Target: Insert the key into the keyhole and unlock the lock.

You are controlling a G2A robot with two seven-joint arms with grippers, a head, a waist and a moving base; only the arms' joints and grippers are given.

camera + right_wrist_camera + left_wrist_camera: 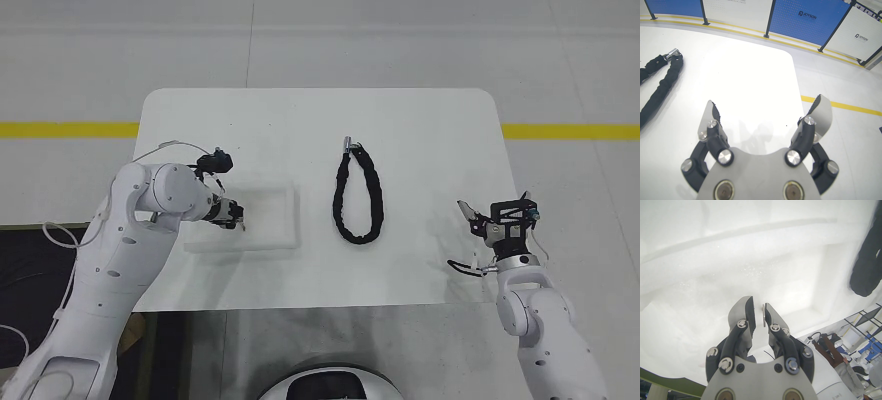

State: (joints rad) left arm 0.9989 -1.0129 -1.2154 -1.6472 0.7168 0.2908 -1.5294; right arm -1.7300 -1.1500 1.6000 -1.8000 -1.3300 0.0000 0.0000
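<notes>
Key (764, 318) inside narrow left gripper (757, 302), foam tray (715, 275) beneath, right gripper (765, 99) wide, chain lock (668, 75) midtable

I'm working in what looks like a robotics test hall: a white table (400, 110) on a pale floor (100, 50) marked with yellow lines (60, 129), fenced by blue and white partition panels (800, 20) on black posts.

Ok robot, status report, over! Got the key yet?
Left gripper low in foam tray, key between its jaws, gap on one side. Right gripper open, empty. Chain lock untouched mid-table. Nothing in the way.
</notes>
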